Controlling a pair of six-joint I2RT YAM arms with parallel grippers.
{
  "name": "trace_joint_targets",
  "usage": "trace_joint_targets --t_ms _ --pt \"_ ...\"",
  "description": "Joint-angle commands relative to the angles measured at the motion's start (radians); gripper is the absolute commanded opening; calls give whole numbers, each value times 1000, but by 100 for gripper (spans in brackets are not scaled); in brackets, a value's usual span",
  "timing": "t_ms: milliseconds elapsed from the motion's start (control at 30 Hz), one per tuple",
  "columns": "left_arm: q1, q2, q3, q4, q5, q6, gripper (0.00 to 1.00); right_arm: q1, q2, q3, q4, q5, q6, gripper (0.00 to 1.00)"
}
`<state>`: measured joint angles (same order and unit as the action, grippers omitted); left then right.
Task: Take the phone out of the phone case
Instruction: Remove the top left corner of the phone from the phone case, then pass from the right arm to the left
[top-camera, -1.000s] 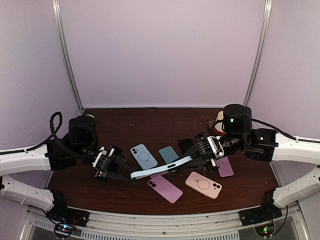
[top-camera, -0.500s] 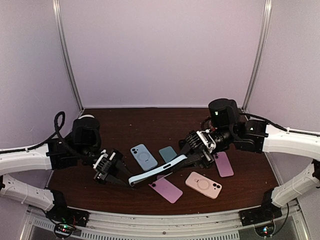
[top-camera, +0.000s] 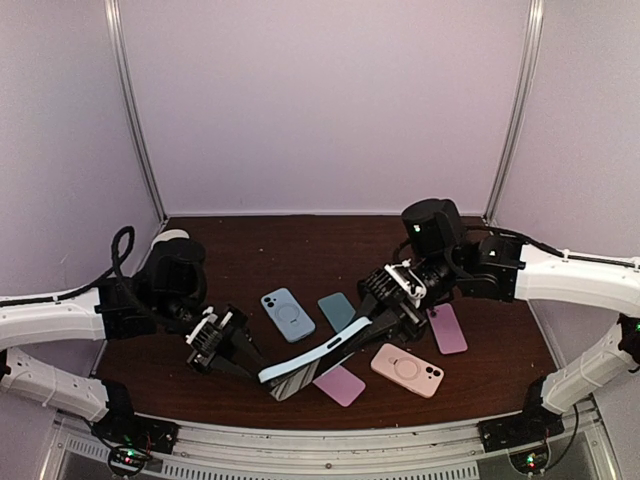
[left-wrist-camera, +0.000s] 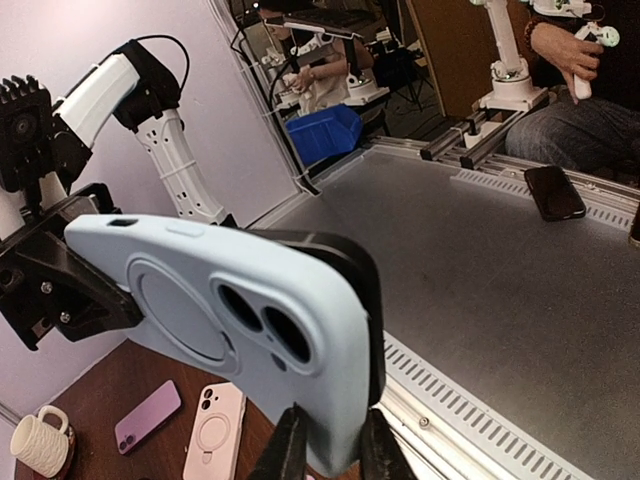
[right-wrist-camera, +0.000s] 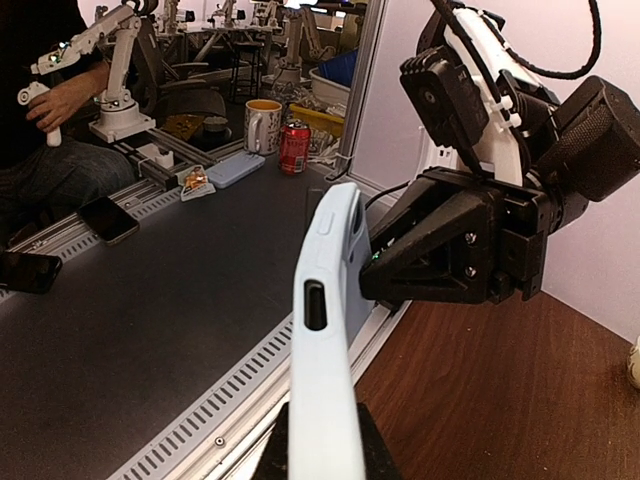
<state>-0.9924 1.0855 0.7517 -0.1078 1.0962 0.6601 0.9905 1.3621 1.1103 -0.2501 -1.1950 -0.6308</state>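
Note:
A black phone sits in a light blue case (top-camera: 322, 352), held in the air between both grippers over the table's front middle. My left gripper (top-camera: 252, 366) is shut on its camera end, and in the left wrist view (left-wrist-camera: 330, 455) the fingers pinch the case (left-wrist-camera: 220, 320). The black phone edge (left-wrist-camera: 366, 290) stands proud of the case at that corner. My right gripper (top-camera: 385, 312) is shut on the other end, and in the right wrist view (right-wrist-camera: 320, 455) the case (right-wrist-camera: 325, 330) shows edge-on with its port slot.
On the brown table (top-camera: 230, 250) lie a blue case (top-camera: 287, 313), a teal case (top-camera: 337, 307), a pink case (top-camera: 407, 369) and two purple phones (top-camera: 338, 384) (top-camera: 447, 330). A white mug (left-wrist-camera: 38, 446) stands at the far right. The slotted metal front rail (top-camera: 300, 440) is just below the held phone.
Both grippers have carried the cased phone slightly toward the front. Its left end has dropped lower and the phone now tilts more steeply. The right arm has reached further left.

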Motion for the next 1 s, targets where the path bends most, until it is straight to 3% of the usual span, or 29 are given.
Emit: trace_joint_targets --t_ms 0,67,267,367,500,667,767,967 --pt "-6 4 36 39 -25 19 0 6 -7 40 0 -17 -44 0" --pt "-6 1 40 30 -41 24 2 2 -23 27 11 14 -44 0" --pt "-6 -49 26 44 -218 22 30 -20 -89 -18 29 98 -50 0" --pt "-4 -92 4 74 -350 23 38 -33 -138 -43 30 140 -58 0" --pt "-3 -152 -28 147 -552 17 39 -56 -224 -93 56 230 -75 0" --pt "2 -204 -70 243 -765 23 38 -68 -345 -199 208 423 -55 0" --pt "4 -246 -92 273 -724 31 36 -69 -383 -224 247 488 -52 0" --pt "5 -294 -144 366 -479 -32 36 -65 -410 -235 347 512 -20 0"
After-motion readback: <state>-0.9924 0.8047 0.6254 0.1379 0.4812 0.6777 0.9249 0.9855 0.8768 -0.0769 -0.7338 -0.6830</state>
